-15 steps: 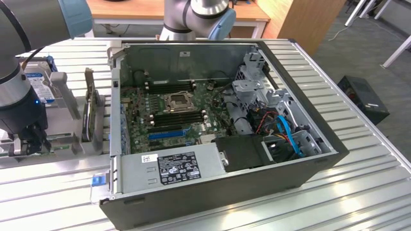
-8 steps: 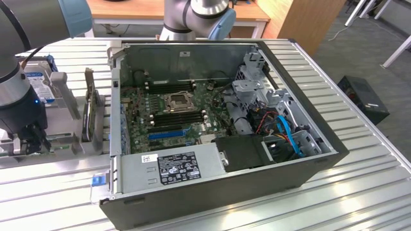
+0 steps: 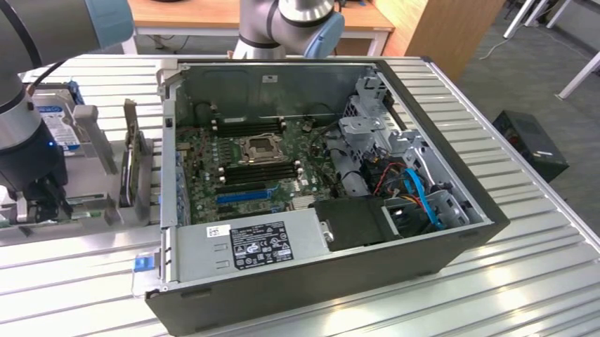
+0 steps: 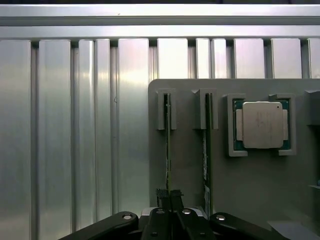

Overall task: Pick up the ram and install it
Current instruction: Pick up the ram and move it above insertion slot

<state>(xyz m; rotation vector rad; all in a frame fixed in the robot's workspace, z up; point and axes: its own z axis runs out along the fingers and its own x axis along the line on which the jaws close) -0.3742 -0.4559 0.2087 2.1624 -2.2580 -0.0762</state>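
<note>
In the wrist view a ram stick (image 4: 167, 145) stands on edge in a slot of the grey holder (image 4: 185, 165). My gripper (image 4: 169, 194) is shut on its near end, a dark fingertip (image 4: 161, 194) pressed on each side of the thin board. A second ram stick (image 4: 205, 150) stands in the neighbouring slot. In the exterior view the gripper (image 3: 42, 205) reaches down into the holder (image 3: 94, 214) at that view's left, beside the open computer case (image 3: 310, 182). The motherboard's dark memory slots (image 3: 251, 172) lie flanking the processor socket (image 3: 258, 147).
A processor chip (image 4: 262, 125) sits in its own recess of the holder. A silver hard drive (image 3: 56, 119) with a blue-white label and an upright expansion card (image 3: 129, 158) stand in the holder near the arm. The case holds a power supply (image 3: 253, 246) and blue cables (image 3: 417, 189).
</note>
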